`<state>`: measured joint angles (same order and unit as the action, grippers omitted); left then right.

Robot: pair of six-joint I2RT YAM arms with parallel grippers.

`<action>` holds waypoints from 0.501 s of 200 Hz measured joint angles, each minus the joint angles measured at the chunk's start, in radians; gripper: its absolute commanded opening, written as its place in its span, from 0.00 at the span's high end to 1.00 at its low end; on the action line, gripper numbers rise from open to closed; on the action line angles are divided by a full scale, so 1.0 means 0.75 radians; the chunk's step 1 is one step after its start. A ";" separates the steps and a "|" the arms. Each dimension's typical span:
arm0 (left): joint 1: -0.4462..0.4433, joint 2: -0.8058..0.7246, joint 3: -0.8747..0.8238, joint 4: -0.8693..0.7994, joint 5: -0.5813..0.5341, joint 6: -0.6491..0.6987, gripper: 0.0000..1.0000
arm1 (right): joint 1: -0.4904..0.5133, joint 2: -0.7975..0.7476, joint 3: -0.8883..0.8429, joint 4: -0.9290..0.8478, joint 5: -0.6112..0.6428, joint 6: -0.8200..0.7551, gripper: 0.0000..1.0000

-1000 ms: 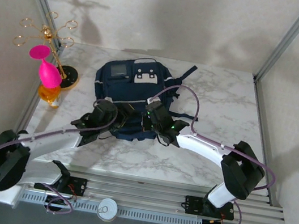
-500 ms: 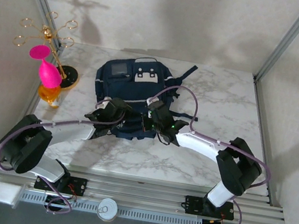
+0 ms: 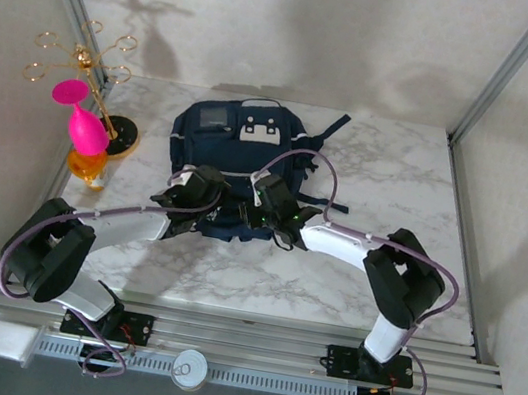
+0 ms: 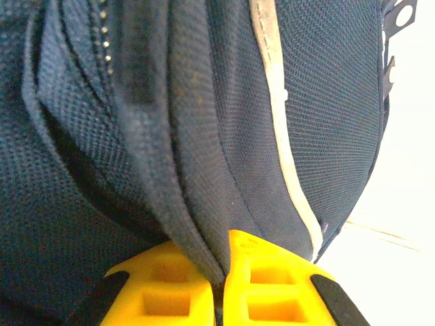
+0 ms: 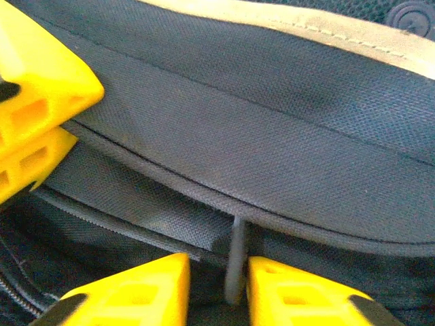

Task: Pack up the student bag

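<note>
The single student bag (image 3: 237,147) lies flat on the table (image 3: 399,180), far middle, where the left gripper (image 4: 209,261), a second ago off its left corner, now pinches a fabric fold (image 4: 194,197) beside the right gripper (image 5: 217,268), whose jaws stand narrowly apart either side of one thin dark tab (image 5: 234,251); two grippers in all.

Bright, soft shadows, close-ups seemingly slightly blurred
</note>
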<state>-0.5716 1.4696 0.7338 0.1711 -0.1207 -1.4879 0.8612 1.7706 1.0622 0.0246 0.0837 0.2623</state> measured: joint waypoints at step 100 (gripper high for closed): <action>0.088 -0.168 0.013 -0.132 0.108 0.223 1.00 | -0.054 -0.231 -0.124 -0.099 0.109 0.074 1.00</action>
<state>-0.5056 1.3437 0.7433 0.0719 -0.0399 -1.3205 0.8207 1.5970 0.9695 -0.0494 0.1658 0.3180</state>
